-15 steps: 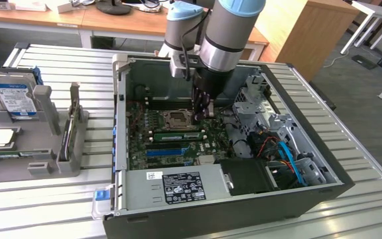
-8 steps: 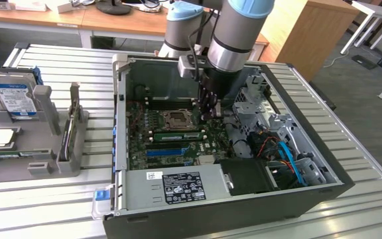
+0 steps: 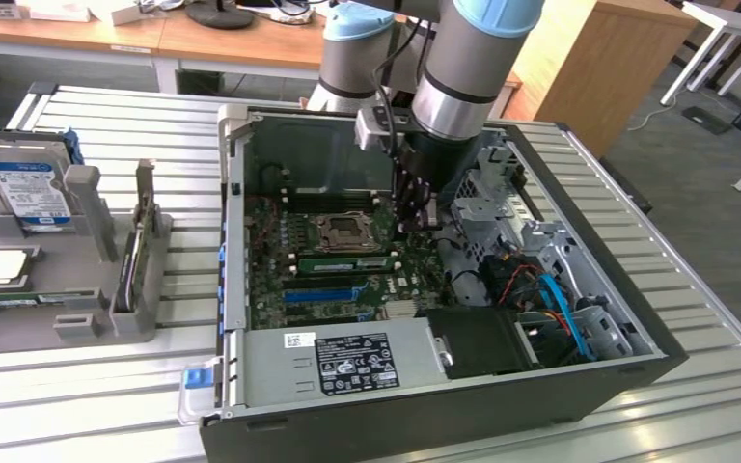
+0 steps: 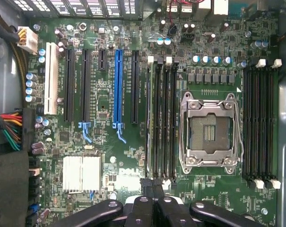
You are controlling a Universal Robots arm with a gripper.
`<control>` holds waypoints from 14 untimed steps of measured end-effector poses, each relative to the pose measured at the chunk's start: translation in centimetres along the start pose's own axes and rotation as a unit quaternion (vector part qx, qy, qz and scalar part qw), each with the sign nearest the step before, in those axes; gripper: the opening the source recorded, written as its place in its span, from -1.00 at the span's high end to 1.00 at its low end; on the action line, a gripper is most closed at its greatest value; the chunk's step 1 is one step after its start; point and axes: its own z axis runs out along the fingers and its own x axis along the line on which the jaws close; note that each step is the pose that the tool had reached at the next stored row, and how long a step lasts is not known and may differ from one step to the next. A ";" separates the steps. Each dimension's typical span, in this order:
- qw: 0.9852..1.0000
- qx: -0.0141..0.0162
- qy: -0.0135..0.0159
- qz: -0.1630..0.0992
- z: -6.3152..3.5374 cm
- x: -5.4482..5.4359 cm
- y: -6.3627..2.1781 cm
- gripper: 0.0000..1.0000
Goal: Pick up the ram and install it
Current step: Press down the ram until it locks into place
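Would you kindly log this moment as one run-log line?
gripper: shut, inside computer case | ram: seated in motherboard slot beside CPU socket

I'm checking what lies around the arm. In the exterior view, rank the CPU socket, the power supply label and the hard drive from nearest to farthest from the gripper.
1. CPU socket, beside the gripper inside the case.
2. Power supply label, at the case's near end.
3. Hard drive, outside the case in the rack at the exterior view's left.
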 end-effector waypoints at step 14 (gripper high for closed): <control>1.000 0.000 0.000 0.000 0.67 0.0 -0.02 0.79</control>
